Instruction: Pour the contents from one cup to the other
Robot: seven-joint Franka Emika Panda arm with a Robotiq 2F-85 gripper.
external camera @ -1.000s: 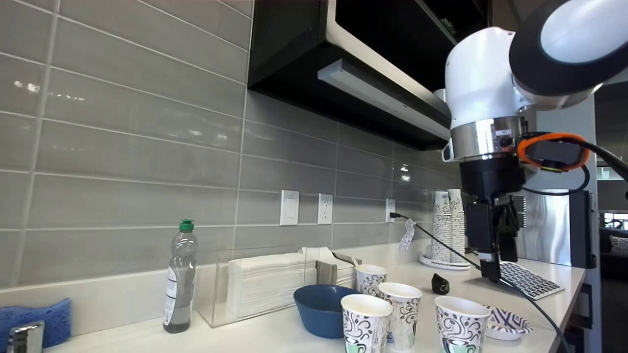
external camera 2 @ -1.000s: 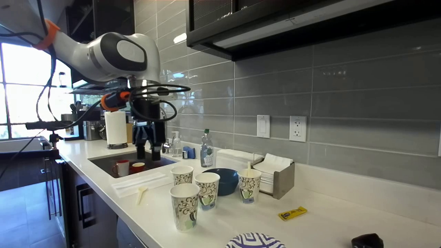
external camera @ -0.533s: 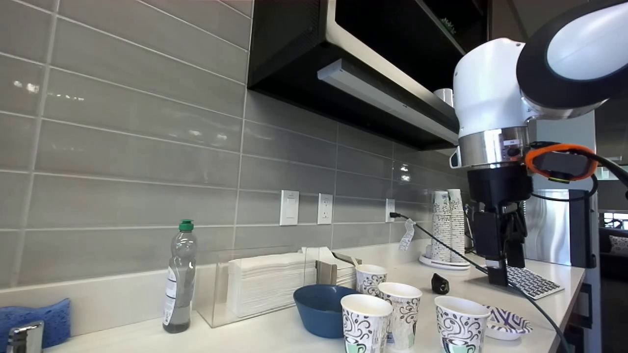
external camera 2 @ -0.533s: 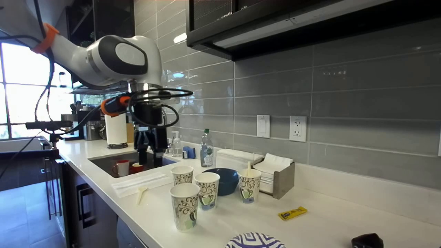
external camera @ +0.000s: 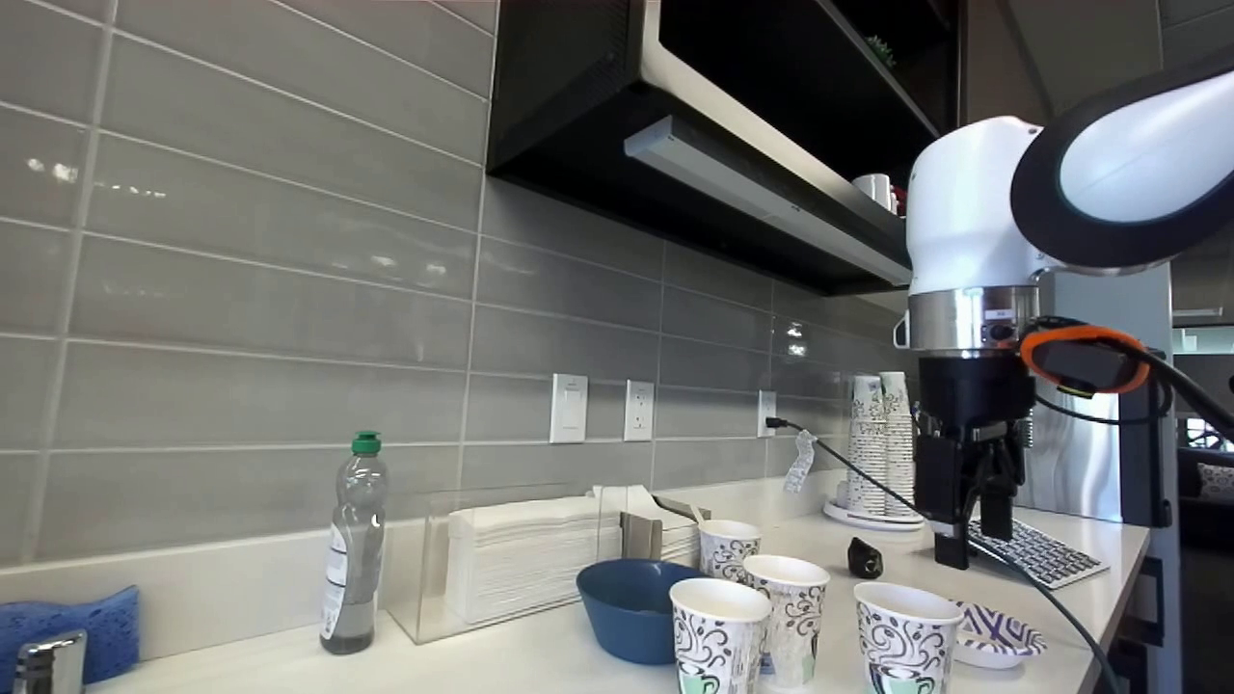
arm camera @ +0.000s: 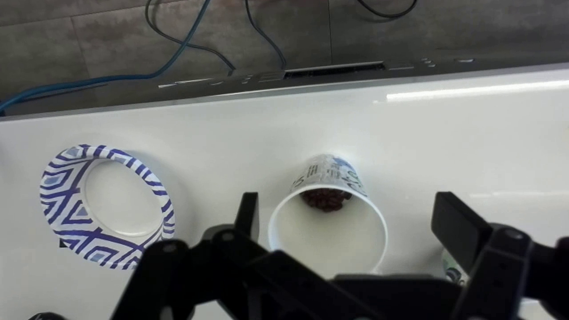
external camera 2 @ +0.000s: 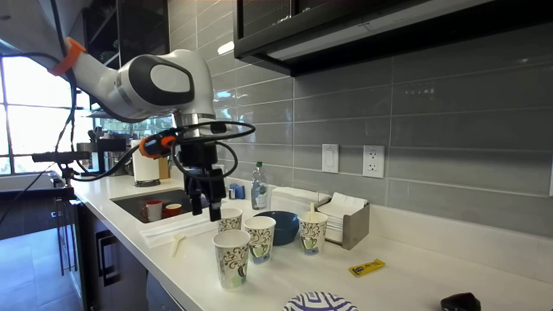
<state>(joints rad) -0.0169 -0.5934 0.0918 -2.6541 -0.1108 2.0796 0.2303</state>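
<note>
A white paper cup with a dark printed pattern stands upright on the counter in the wrist view, with dark red beans at its bottom. It appears to be the cup nearest the patterned bowl in both exterior views. Similar cups stand near it: a middle one, a far one and one with a stick in it. Their contents are hidden. My gripper is open and empty, fingers apart to either side of the beans cup's mouth in the wrist view, above the cups in an exterior view.
A patterned paper bowl lies beside the beans cup. A blue bowl and a napkin holder stand behind the cups. A soap bottle, a yellow packet, a spoon and a sink are around. The counter's front edge runs close by.
The arm has come down and moved toward the cups, with the wrist turned slightly. The mugs in the sink show more fully. The gripper stays open and the cups have not moved.
</note>
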